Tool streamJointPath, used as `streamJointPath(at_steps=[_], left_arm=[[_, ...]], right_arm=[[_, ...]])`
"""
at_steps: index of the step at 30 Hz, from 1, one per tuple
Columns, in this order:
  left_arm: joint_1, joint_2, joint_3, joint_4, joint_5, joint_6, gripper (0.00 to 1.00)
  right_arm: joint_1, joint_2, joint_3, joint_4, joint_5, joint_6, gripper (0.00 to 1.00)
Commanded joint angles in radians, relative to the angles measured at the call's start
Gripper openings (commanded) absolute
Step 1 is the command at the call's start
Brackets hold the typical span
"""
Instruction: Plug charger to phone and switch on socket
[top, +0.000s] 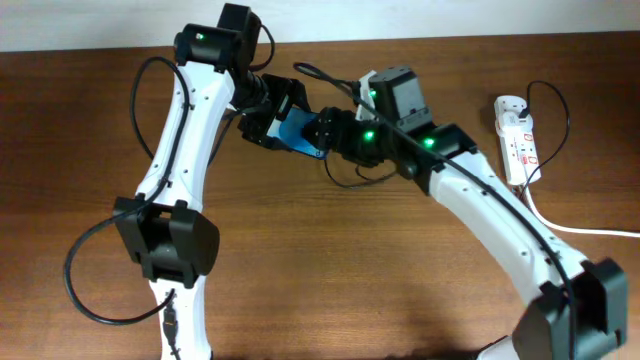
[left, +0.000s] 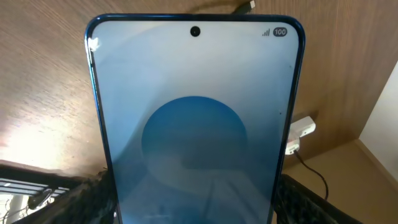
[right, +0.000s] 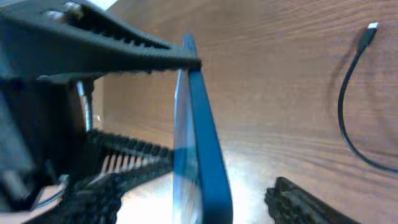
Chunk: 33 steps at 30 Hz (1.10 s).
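Left gripper (top: 283, 125) is clamped on the phone (left: 196, 124) by its long sides, holding it raised over the table (top: 350, 280), mid-worktop toward the back edge. Right gripper (top: 326, 136) has its jaws wide, straddling the phone's edge. Whether they touch it looks doubtful, the view is too tight. Charger (right: 341, 112) lies loose on the wood nearby, tip unplugged. Socket (top: 520, 140) lies flat near the right edge, toward the back corner, well apart.
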Motion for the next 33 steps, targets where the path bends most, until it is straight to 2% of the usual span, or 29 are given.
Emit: streamJointPath(at_steps=[1,2,5,8,11,13,16,18,19,20,21,22,23,24,25,27,28,31,33], left_arm=[[-0.009,-0.011,0.029,-0.005,0.013,-0.015,0.00],[-0.008,-0.011,0.029,-0.010,0.025,-0.015,0.00],[-0.008,-0.011,0.029,-0.013,0.061,-0.015,0.00],[-0.008,-0.011,0.029,-0.013,0.061,-0.014,0.00],[-0.008,-0.011,0.029,-0.013,0.061,-0.014,0.00],[-0.008,-0.011,0.029,-0.013,0.061,-0.014,0.27],[-0.008,-0.011,0.029,-0.013,0.061,-0.013,0.51],[-0.005,-0.011,0.029,-0.013,0.061,-0.013,0.76],[0.000,-0.011,0.029,-0.013,0.060,0.003,0.79],[0.007,-0.011,0.029,-0.013,0.060,0.087,0.86],[0.019,-0.011,0.029,-0.001,0.059,0.277,1.00],[0.026,-0.011,0.029,0.046,0.089,0.494,1.00],[0.027,-0.011,0.029,0.094,0.187,0.706,0.99],[0.027,-0.011,0.029,0.140,0.268,0.793,1.00],[0.027,-0.011,0.029,0.173,0.298,0.793,1.00],[0.027,-0.011,0.029,0.292,0.417,0.793,1.00],[0.027,-0.011,0.029,0.345,0.462,0.770,0.99],[0.042,-0.011,0.028,0.351,0.463,0.668,0.96],[0.074,-0.010,0.004,0.380,0.528,0.638,0.94]], right_arm=[[0.023,0.043,0.011,0.042,0.016,0.023,0.70],[0.026,0.049,0.011,0.055,0.026,0.023,0.64],[0.027,0.049,0.011,0.071,0.043,0.023,0.36],[0.027,0.049,0.011,0.071,0.042,0.023,0.25],[0.027,0.049,0.011,0.068,0.038,0.023,0.04],[0.027,0.049,0.011,0.068,0.038,0.023,0.04],[0.027,0.049,0.011,0.068,0.038,0.023,0.04],[0.022,0.048,0.011,0.068,0.035,0.023,0.04],[0.009,0.048,0.011,0.066,0.036,0.023,0.04],[-0.014,0.048,0.011,0.060,0.035,0.023,0.04],[-0.042,0.047,0.011,0.058,0.026,0.023,0.04],[-0.080,0.042,0.011,0.077,-0.024,0.023,0.04],[-0.122,0.031,0.011,0.107,-0.054,0.028,0.04],[-0.155,0.025,0.011,0.125,-0.058,0.095,0.04],[-0.184,0.025,0.011,0.137,-0.071,0.196,0.04],[-0.203,0.025,0.011,0.170,-0.071,0.500,0.04],[-0.187,0.025,0.011,0.261,-0.058,0.582,0.04],[-0.162,0.025,0.011,0.457,-0.017,0.706,0.04],[-0.162,0.025,0.011,0.468,-0.017,0.729,0.04]])
